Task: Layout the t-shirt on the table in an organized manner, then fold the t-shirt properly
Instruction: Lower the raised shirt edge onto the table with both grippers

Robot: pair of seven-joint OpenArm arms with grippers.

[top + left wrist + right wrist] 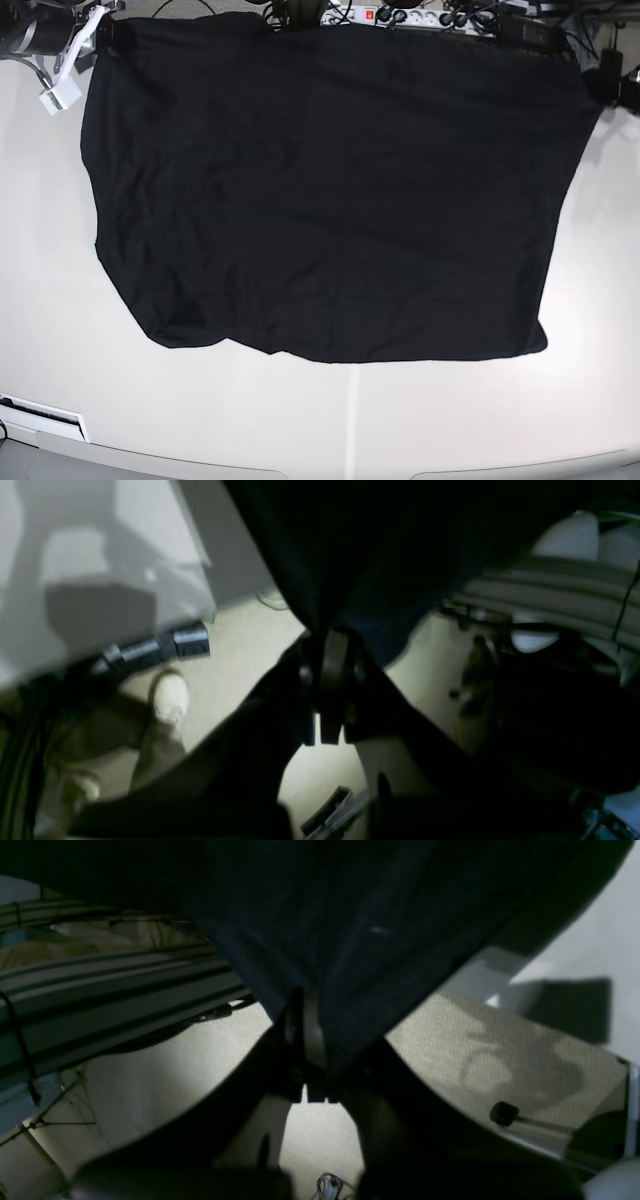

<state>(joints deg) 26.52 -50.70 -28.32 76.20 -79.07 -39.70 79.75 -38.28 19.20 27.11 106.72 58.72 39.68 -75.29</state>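
T-shirt (320, 200) spans table (60, 330); wrists show pinched edges.

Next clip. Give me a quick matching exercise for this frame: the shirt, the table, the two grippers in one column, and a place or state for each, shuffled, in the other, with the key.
Column one:
1. t-shirt
2. table
3. left gripper
4. right gripper

Column two:
A. glossy white, bare along the near edge
B. shut on the cloth at the base view's upper left corner
C. black, stretched wide between two held corners
D. shut on the cloth at the base view's upper right corner

Pairs: 1-C, 2-A, 3-D, 4-B
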